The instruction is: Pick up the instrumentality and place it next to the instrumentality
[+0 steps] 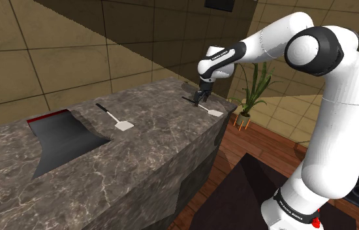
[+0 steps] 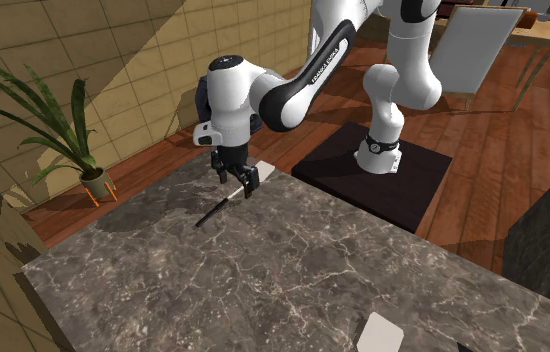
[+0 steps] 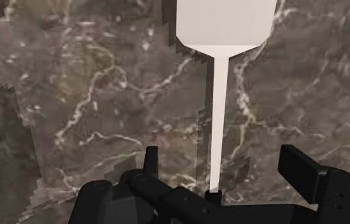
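Note:
Two spatulas lie on a dark marble counter [image 1: 152, 150]. The near one has a white blade [image 1: 216, 112] and a black handle [image 1: 188, 100], and it lies by the counter's far corner at the shoulder view's right. My gripper [image 1: 201, 98] hangs low over its shaft, open. The thin white shaft [image 3: 216, 114] runs between the two fingers [image 3: 151, 162] without touching either, and the blade [image 3: 226, 22] lies ahead of them. From the second exterior view the gripper [image 2: 241, 183] stands over the spatula, whose black handle [image 2: 213, 212] pokes out. The other spatula [image 1: 121, 121] lies mid-counter.
A dark, flared sheet-like object with a red edge lies on the counter at the shoulder view's left. A potted plant [image 1: 253, 91] stands on the wooden floor beyond the counter's end. The other spatula's white blade [image 2: 381, 332] lies near the second exterior view's lower edge.

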`<act>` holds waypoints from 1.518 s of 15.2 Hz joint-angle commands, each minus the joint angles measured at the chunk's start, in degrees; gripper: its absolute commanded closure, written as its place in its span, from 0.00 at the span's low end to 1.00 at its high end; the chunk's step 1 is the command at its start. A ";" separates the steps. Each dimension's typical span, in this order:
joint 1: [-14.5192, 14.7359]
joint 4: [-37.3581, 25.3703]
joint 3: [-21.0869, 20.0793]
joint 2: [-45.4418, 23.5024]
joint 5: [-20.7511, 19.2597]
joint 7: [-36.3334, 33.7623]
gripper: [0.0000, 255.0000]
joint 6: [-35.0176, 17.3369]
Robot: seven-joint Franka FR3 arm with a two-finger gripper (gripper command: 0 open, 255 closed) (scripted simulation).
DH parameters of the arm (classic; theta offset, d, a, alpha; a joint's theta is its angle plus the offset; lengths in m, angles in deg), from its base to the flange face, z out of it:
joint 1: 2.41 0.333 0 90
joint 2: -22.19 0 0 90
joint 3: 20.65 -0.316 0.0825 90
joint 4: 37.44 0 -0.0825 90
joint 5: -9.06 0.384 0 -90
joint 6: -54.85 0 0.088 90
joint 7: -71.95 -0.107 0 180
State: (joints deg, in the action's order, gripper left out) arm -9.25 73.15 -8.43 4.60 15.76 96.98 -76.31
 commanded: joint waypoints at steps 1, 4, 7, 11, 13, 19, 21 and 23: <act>0.00 0.00 0.00 -0.01 0.01 0.01 0.00 -0.02; 0.00 0.00 0.00 -0.01 0.00 0.00 1.00 -0.01; 0.00 0.00 0.00 -0.01 0.00 0.00 1.00 -0.01; 0.00 0.00 0.00 -0.01 0.00 0.00 1.00 -0.01; 0.04 -0.25 0.06 0.40 -0.14 -0.10 1.00 0.63; 0.23 -2.07 0.34 2.62 -0.96 -0.71 1.00 4.61; 0.28 -2.78 0.41 3.29 -1.20 -0.89 1.00 5.96; 0.32 -3.53 0.48 3.91 -1.43 -1.07 1.00 7.32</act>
State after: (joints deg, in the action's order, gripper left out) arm -9.00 69.97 -7.96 8.19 14.47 96.08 -69.68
